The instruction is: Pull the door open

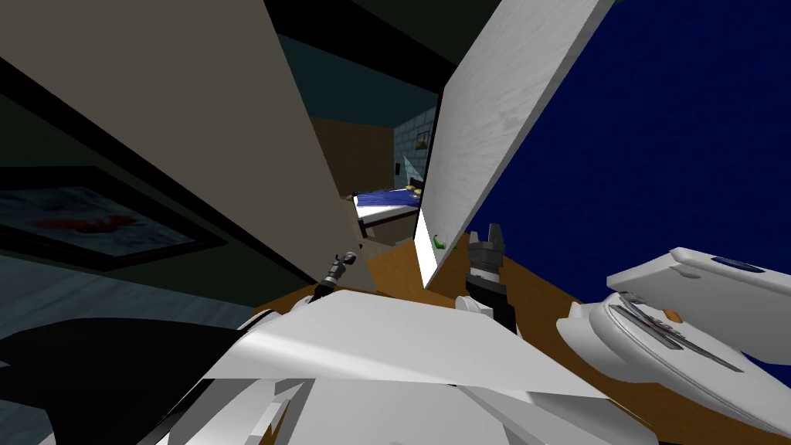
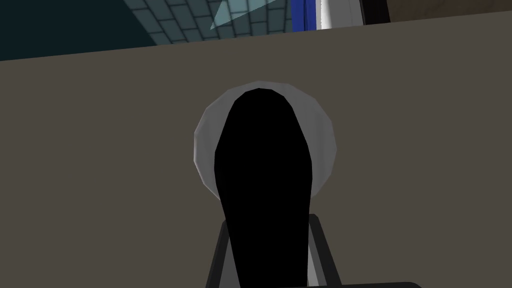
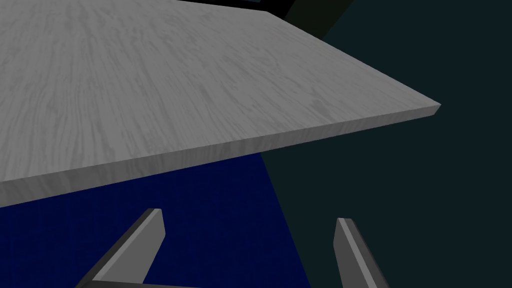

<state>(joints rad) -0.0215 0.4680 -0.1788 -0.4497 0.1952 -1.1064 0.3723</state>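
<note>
Clamps the left hand (image 2: 268,225) on both sides of the black handle (image 2: 262,165), mounted on a grey round rosette (image 2: 322,145) in the taupe door (image 2: 100,175). Places the door, in the head view, as a slanted panel on the robot's left, parted by a gap from a grey wood-grained panel (image 3: 150,90), with a blue bed (image 1: 386,199) beyond. Holds the right hand (image 3: 248,216) with fingers apart, near that panel's edge and facing a dark blue wall (image 3: 200,225).
</note>
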